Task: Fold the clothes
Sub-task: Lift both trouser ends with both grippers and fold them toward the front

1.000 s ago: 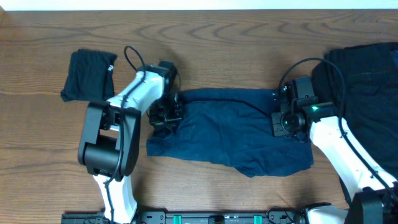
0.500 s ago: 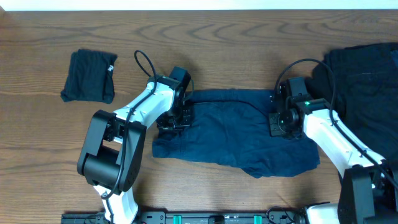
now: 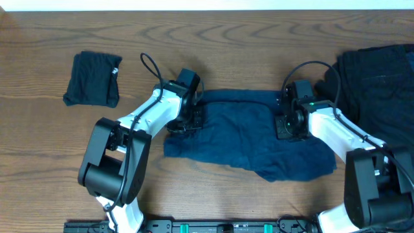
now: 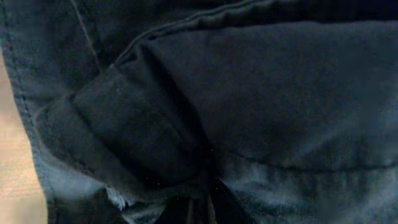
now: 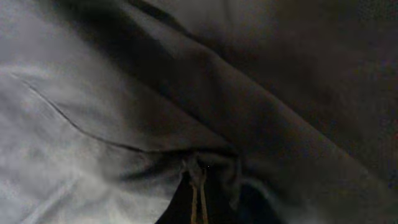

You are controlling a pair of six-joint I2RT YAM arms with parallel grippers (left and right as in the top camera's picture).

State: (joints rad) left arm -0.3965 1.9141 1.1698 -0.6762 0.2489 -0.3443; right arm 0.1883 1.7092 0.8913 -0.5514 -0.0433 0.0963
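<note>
- We see the navy shorts [image 3: 239, 139] lying flat mid-tabletop [image 3: 259, 45], long axis running L–R.
- Left gripper [image 3: 184, 122] is clenched on a pinch of cloth at the shorts' left end, about midway between the front and back edges.
- Right gripper [image 3: 286, 126] is clamped on cloth near the right end. Wrist views show fabric bunched at both tips.
- The shorts span between the two arms, so each arm is nearest its own end.
- Cloth looks soft and wrinkled, w/ an uneven front hem.
- Folded black piece [image 3: 92, 79] sits toward the back-left corner; a dark pile [image 3: 378, 77] sits at the right edge.
</note>
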